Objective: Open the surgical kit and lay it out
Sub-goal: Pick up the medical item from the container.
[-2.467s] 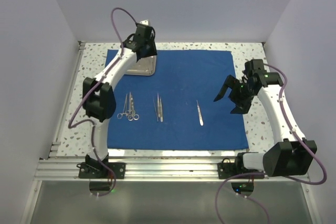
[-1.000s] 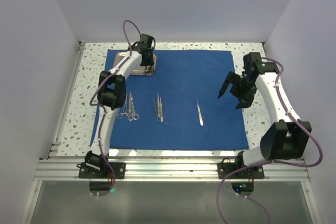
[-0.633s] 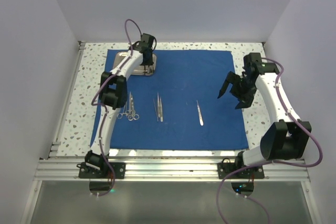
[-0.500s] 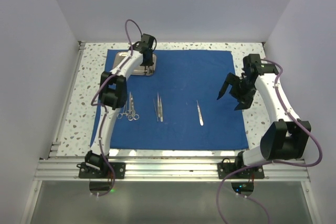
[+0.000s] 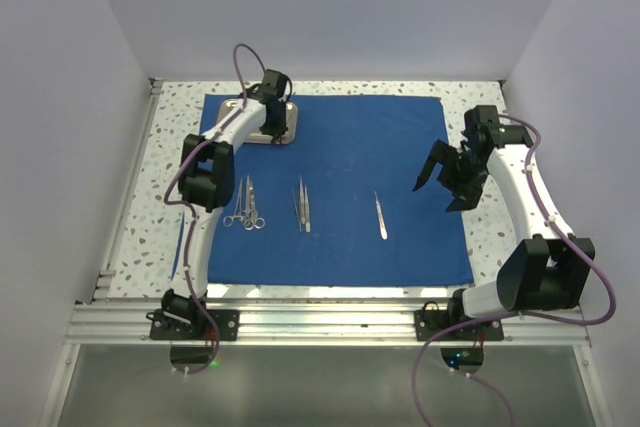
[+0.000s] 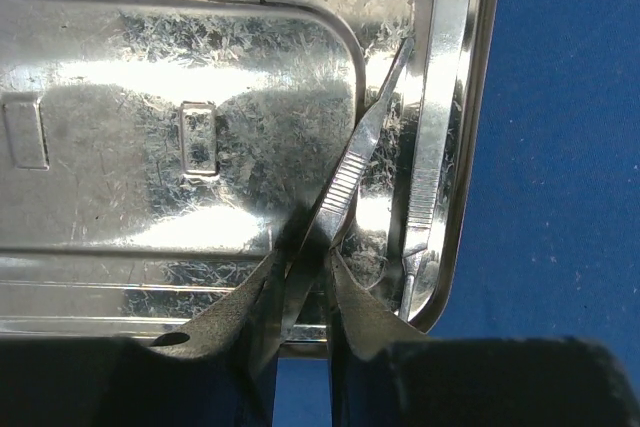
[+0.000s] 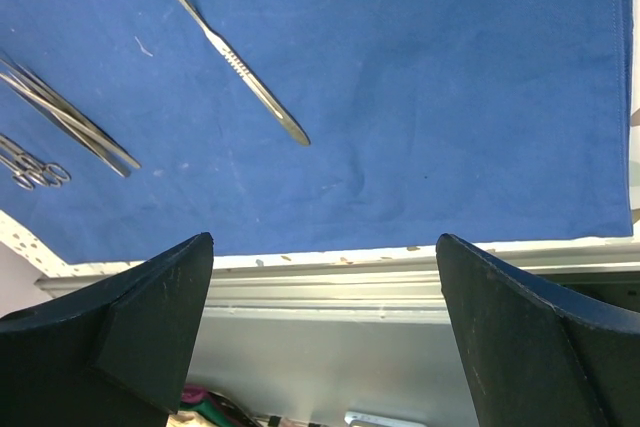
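Note:
The royal-blue cloth [image 5: 350, 157] lies spread flat. The steel tray [image 5: 289, 125] stands on its far left corner. My left gripper [image 5: 272, 127] is down in the tray. In the left wrist view it [image 6: 305, 265] is shut on a thin ribbed scalpel handle lying on the tray floor [image 6: 150, 147]. A flat steel handle [image 6: 436, 117] lies along the tray's right wall. On the cloth lie scissors and forceps [image 5: 245, 205], tweezers [image 5: 302, 204] and a slim handle [image 5: 380, 215]. My right gripper [image 5: 440, 187] hangs open and empty over the cloth's right edge.
The speckled table [image 5: 485, 237] shows around the cloth. An aluminium rail [image 5: 320, 319] runs along the near edge. White walls close in the left, back and right sides. The right wrist view shows the slim handle [image 7: 243, 67] and the cloth's near edge [image 7: 400, 227].
My left gripper has come down from above the tray's far edge into the tray and closed on the scalpel handle. My right gripper has sunk slightly and stayed open.

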